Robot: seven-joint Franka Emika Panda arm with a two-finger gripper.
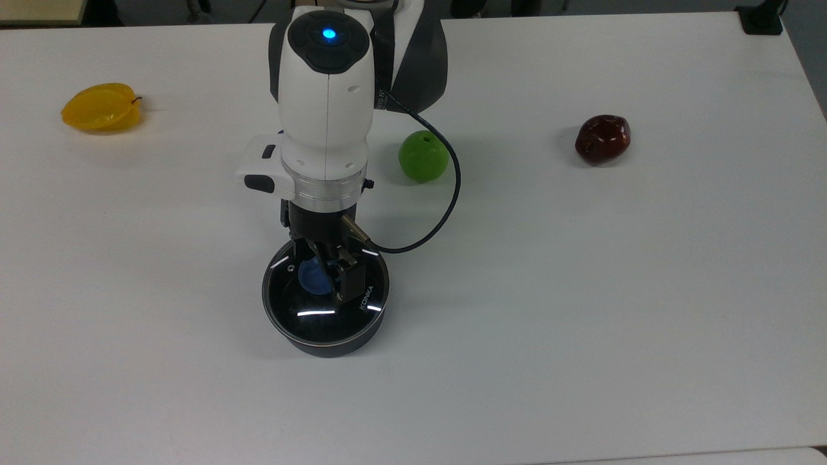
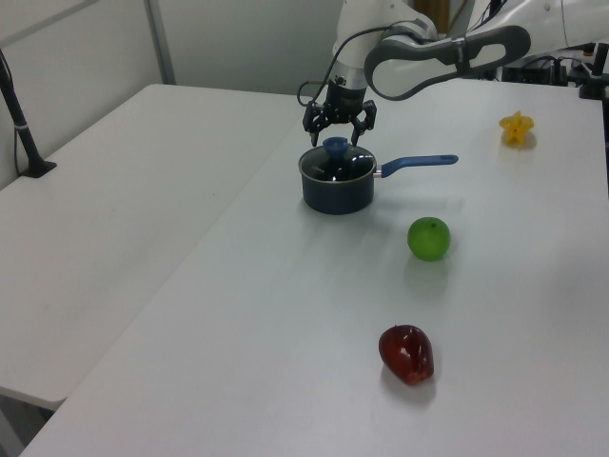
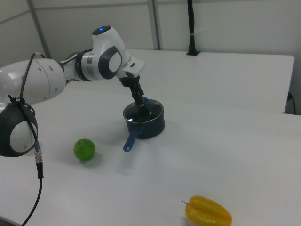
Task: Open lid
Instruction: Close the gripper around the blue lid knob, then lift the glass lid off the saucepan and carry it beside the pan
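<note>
The lid is clear glass with a metal rim and a blue knob. It sits flat on the black saucepan, whose blue handle points to the left view's right. My gripper slants down over the lid, open. In the left view its fingers stand on either side of the knob, just above it. In the top view one finger shows beside the knob and the wrist hides the other. In the right view the gripper reaches down to the lid.
A green apple lies behind the saucepan in the top view, near the arm's black cable. A dark red apple is at the top view's right and a yellow starfruit at its far left. The white table stretches all around.
</note>
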